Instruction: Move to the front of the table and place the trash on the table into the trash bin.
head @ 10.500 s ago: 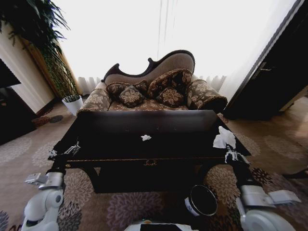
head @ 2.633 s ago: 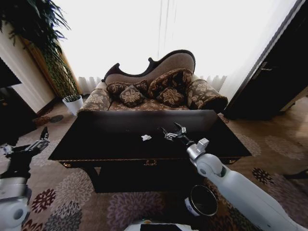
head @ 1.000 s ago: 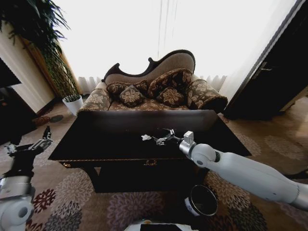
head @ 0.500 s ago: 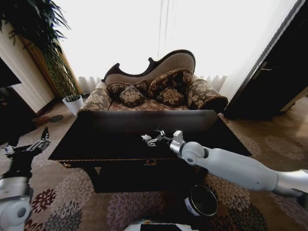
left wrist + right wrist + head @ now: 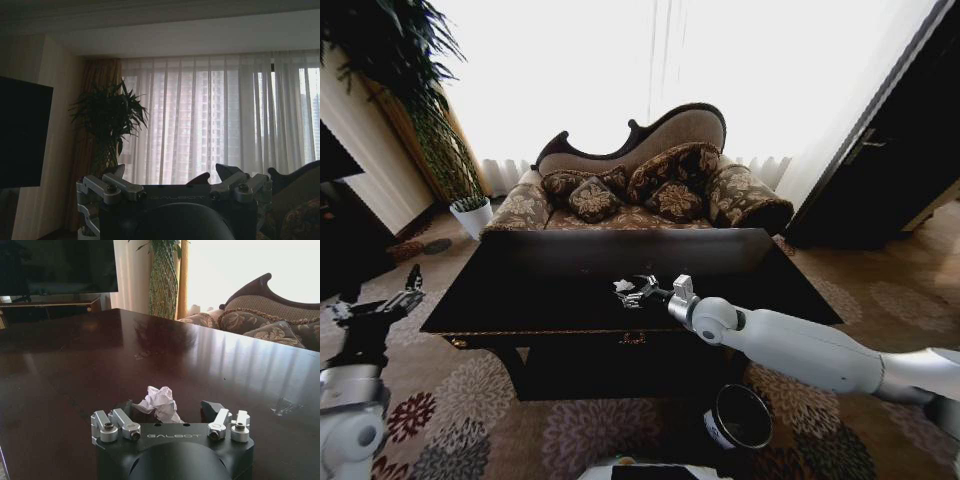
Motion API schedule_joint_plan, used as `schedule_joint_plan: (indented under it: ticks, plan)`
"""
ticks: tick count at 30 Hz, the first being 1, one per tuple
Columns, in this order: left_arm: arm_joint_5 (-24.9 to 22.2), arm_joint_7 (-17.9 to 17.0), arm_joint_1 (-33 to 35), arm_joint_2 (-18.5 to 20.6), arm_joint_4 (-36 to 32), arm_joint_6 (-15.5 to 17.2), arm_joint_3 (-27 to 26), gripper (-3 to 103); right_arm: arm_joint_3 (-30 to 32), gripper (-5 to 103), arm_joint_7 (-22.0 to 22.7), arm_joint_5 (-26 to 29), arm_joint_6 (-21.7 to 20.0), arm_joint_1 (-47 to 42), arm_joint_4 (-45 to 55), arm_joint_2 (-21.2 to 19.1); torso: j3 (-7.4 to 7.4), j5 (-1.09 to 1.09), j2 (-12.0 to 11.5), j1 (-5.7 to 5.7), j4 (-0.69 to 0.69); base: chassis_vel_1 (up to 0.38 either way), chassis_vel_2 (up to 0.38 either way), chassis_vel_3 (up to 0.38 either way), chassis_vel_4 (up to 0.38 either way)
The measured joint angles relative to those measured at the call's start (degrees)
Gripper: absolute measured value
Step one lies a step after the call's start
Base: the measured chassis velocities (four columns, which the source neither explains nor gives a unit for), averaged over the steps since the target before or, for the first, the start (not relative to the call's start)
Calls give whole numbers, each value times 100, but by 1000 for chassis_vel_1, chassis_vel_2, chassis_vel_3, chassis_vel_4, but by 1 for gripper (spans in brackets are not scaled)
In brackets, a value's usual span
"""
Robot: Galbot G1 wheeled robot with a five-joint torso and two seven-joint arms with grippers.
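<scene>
Right pincer [image 5: 632, 290] reaches across the black counter [image 5: 520, 290] in the head view and sits at the paper wad [image 5: 623, 286], which lies near the counter's middle. From the pincer's tips the wad is at about 10 o'clock and touching or just short of touching; the picture is too small there to say which. The bin [image 5: 740, 415] stands on the floor at about 5 o'clock from the wad, below the counter's front edge and under the right arm. Left pincer [image 5: 380, 305] hangs off the counter's left end at about 9 o'clock from the wad, well apart from it, so the right arm is plainly the nearer one.

Left wrist view: the left pincer [image 5: 170, 182] points toward the curtained window with its fingers spread apart and nothing between them.

Right wrist view: the right pincer [image 5: 170, 410] has its fingers apart, and the wad [image 5: 160, 404] lies on the counter [image 5: 75, 365] between them, straight ahead at 12 o'clock from the wrist and slightly nearer one finger [image 5: 125, 409] than the other. The wad is a rough lump with no clear long axis, so I judge that any closing direction would do. The fingers have not yet clamped on it; a gap shows beside the farther finger [image 5: 212, 407].
</scene>
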Motion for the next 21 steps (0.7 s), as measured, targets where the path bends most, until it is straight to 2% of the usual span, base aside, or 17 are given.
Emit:
schedule_joint_plan:
  ticks: [3, 4, 8, 10, 13, 16, 17, 19, 21]
  plan:
    - [6, 1, 3, 7, 7, -7, -13, 100, 0, 65, 1, 3, -4, 13, 17, -4, 0, 0, 0, 0, 1, 0, 0, 0, 0]
    - [6, 1, 3, 7, 7, -7, -13, 100, 0, 65, 1, 3, -4, 13, 17, -4, 0, 0, 0, 0, 1, 0, 0, 0, 0]
    - [-3, 20, 20, -28, -16, -7, -105, 100, -4, 43, -7, 5, -5, 24, 30, -16, 0, 0, 0, 0, 0, 0, 0, 0, 0]
    - [-9, 22, 28, -31, -16, -7, -129, 100, -4, 43, -9, 7, -5, 26, 34, -16, 0, 0, 0, 0, 1, 0, 0, 0, 0]
    - [-46, 25, 45, -7, -33, -7, -190, 100, 8, 27, -16, 21, -5, 26, 82, -52, 0, 0, 0, 0, 1, 0, 0, 0, 0]
    - [-74, 26, 52, 10, -46, -7, -220, 100, 31, 21, -17, 38, -5, 20, 118, -80, 0, 0, 0, 0, 0, 0, 0, 0, 0]
    - [-91, 26, 60, 20, -51, -7, -236, 100, 55, 11, -18, 51, -5, 11, 148, -114, 0, 0, 0, 0, 1, 0, 0, 0, 0]
    - [-97, 26, 63, 21, -55, -7, -240, 100, 75, 11, -19, 56, -5, 3, 166, -138, 0, 0, 0, 0, 1, 0, 0, 0, 0]
    - [-105, 27, 67, 21, -62, -6, -241, 100, 155, 3, -28, 67, -4, -50, 225, -233, 0, 0, 0, 0, 0, 0, 0, 0, 0]
